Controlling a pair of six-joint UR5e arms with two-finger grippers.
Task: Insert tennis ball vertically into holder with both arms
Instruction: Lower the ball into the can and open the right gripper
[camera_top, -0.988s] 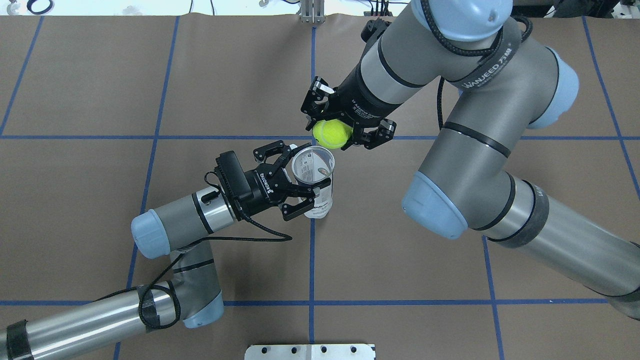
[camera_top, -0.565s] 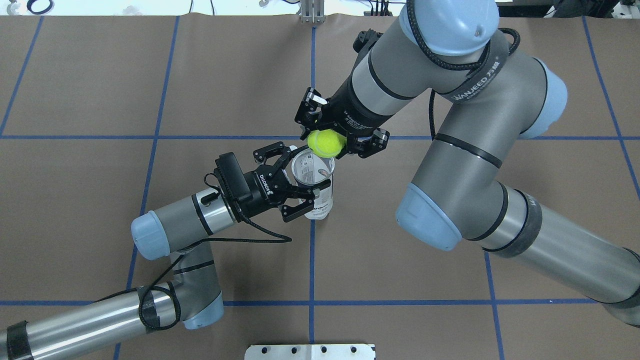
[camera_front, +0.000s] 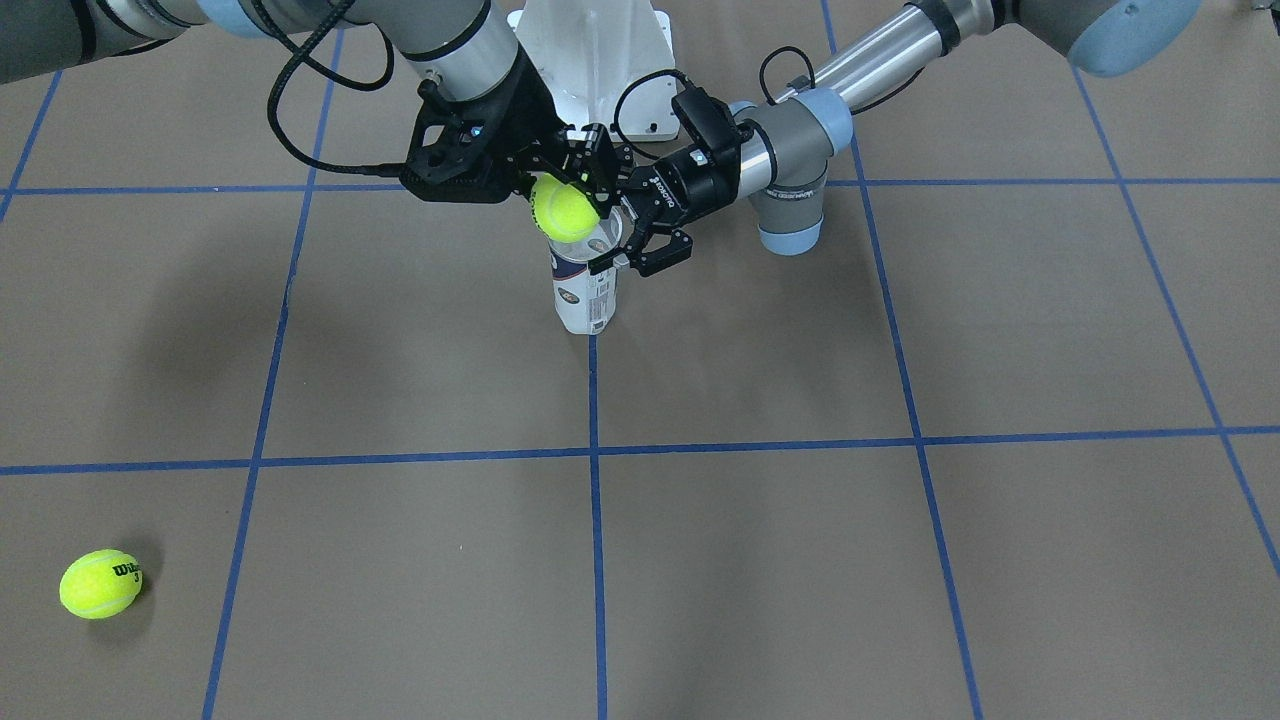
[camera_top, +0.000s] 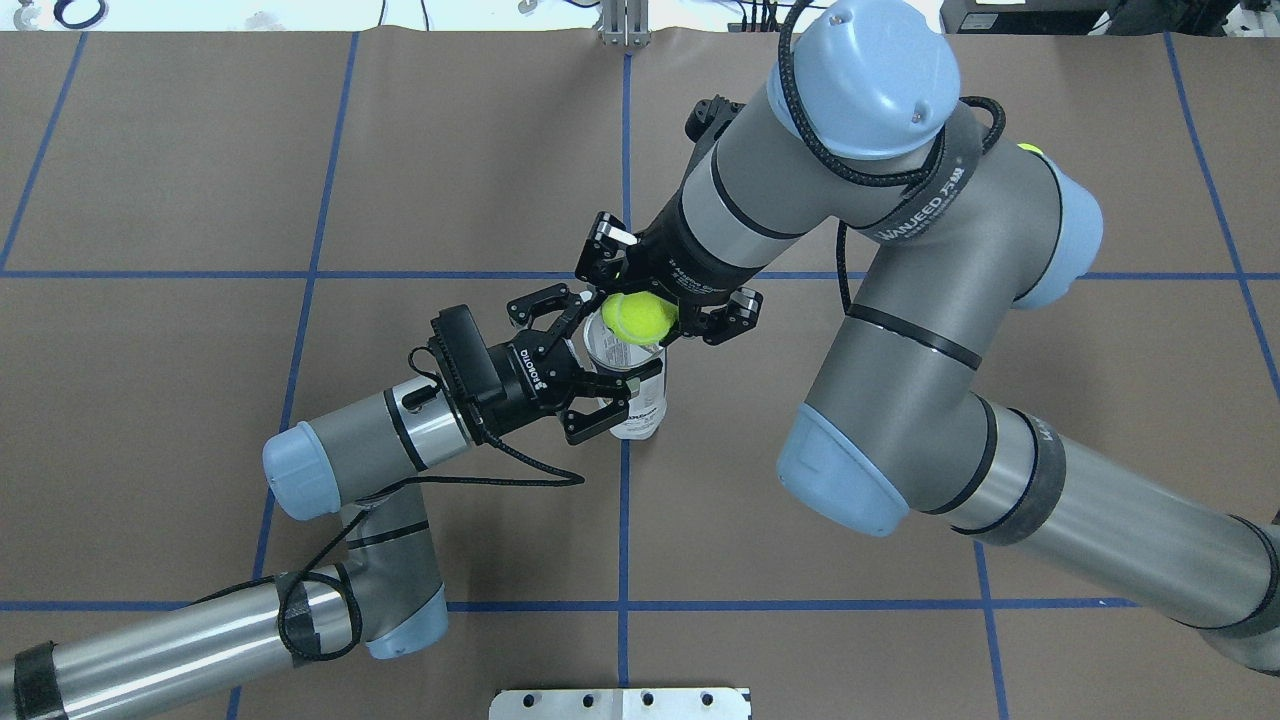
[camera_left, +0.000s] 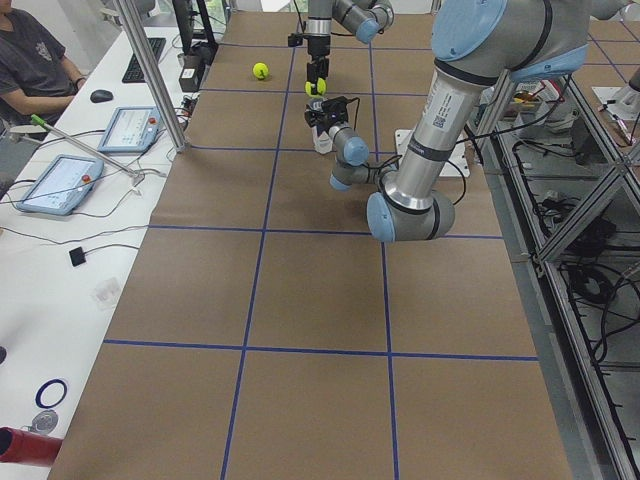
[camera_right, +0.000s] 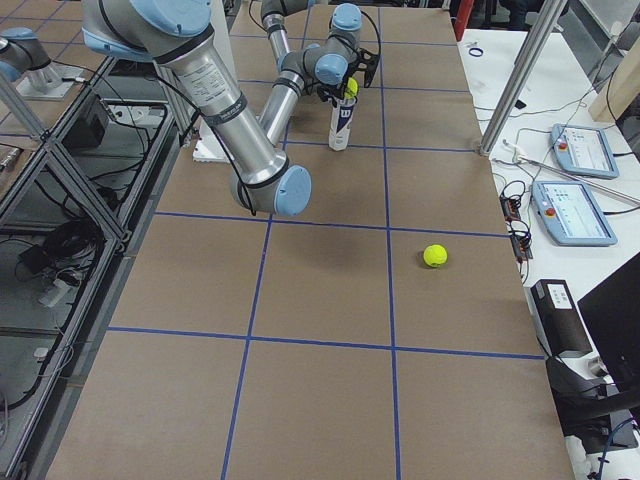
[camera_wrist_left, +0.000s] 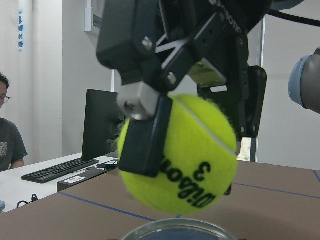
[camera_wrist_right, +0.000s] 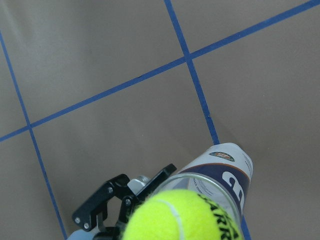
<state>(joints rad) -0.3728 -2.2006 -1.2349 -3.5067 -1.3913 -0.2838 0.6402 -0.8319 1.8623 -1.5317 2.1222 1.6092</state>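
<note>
The holder (camera_top: 640, 402), a clear can with a navy-and-white label, stands upright on the table near the centre and also shows in the front view (camera_front: 585, 295). My left gripper (camera_top: 603, 352) is shut on the holder near its top, one finger on each side. My right gripper (camera_top: 640, 312) is shut on a yellow-green tennis ball (camera_top: 638, 318) and holds it just above the holder's open mouth. In the left wrist view the ball (camera_wrist_left: 185, 155) hangs right over the holder's rim (camera_wrist_left: 175, 230). The right wrist view shows the ball (camera_wrist_right: 182, 217) overlapping the holder (camera_wrist_right: 227, 172).
A second tennis ball (camera_front: 100, 583) lies on the table far from the robot, on its right side. The white pedestal base (camera_front: 600, 60) stands behind the holder. A metal plate (camera_top: 620, 703) sits at the robot's table edge. Operators' desks line the far side.
My right gripper has carried the tennis ball left and toward the robot, from beside the holder's far rim to over its mouth. The left gripper and holder have not moved.
</note>
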